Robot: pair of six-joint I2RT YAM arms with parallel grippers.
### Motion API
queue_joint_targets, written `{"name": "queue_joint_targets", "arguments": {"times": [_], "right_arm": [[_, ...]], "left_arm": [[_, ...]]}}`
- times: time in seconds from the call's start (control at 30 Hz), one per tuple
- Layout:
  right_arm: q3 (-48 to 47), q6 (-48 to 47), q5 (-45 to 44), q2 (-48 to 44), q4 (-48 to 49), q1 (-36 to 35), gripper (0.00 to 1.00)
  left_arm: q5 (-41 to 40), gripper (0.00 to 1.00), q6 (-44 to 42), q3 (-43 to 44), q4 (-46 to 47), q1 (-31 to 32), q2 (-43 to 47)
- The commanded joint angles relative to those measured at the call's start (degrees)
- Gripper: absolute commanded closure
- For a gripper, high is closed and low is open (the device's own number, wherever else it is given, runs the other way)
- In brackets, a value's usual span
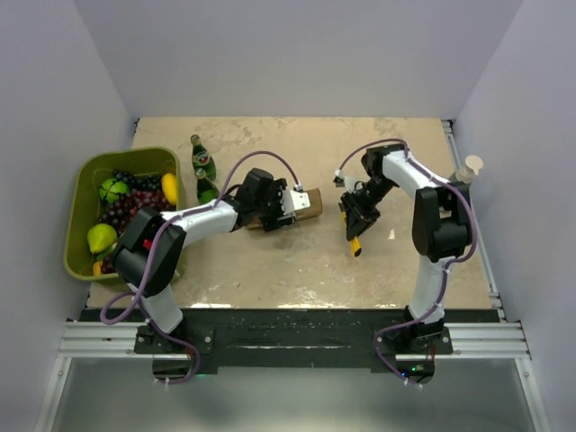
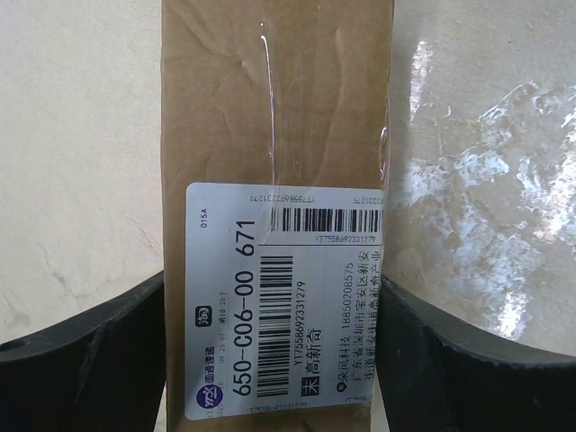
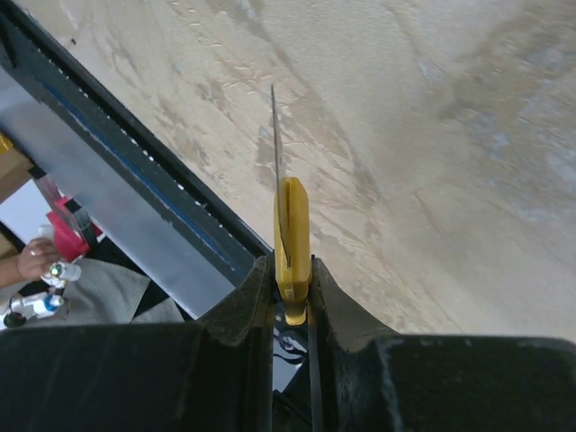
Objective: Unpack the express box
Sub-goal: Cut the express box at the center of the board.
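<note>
The express box point(image 1: 306, 204) is a long brown carton lying on the table near the middle. In the left wrist view the express box point(image 2: 279, 117) shows clear tape down its top and a white printed label point(image 2: 283, 297). My left gripper point(image 1: 290, 209) is shut on the box, with one black finger point(image 2: 90, 360) on each long side. My right gripper point(image 1: 354, 223) is shut on a slim yellow utility knife point(image 1: 355, 245), to the right of the box and apart from it. In the right wrist view the knife point(image 3: 290, 238) stands between the jaws with its thin blade point(image 3: 277, 135) out.
A green bin point(image 1: 90, 211) of fruit and grapes stands at the left. Two green bottles point(image 1: 203, 171) stand just left of the left gripper. A pale bottle with a white cap stands at the table's right edge. The table's front edge point(image 3: 153, 180) shows in the right wrist view.
</note>
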State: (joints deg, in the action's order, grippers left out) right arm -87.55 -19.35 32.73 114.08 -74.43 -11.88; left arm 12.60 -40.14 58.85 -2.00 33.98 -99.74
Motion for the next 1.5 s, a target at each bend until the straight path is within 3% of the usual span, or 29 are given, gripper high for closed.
{"name": "queue_joint_targets", "arguments": {"times": [0.0, 0.37, 0.97, 1.47], "right_arm": [[-3.49, -2.7, 4.88, 0.08, -3.17, -2.27, 1.0], [-5.44, 3.79, -3.81, 3.69, -0.36, -6.58, 1.0], [-11.85, 5.56, -5.57, 7.56, 0.78, -7.54, 1.0], [-10.97, 6.08, -6.45, 8.53, 0.78, -8.78, 1.0]], "left_arm": [[-4.95, 1.0, -3.28, -1.19, 1.03, 0.56, 1.57], [-7.06, 1.0, -5.39, -2.78, 3.23, 2.5, 2.27], [-7.24, 1.0, -4.42, -3.13, 3.14, 3.55, 2.18], [-7.41, 1.0, -3.54, -3.65, 3.49, 3.9, 2.36]]}}
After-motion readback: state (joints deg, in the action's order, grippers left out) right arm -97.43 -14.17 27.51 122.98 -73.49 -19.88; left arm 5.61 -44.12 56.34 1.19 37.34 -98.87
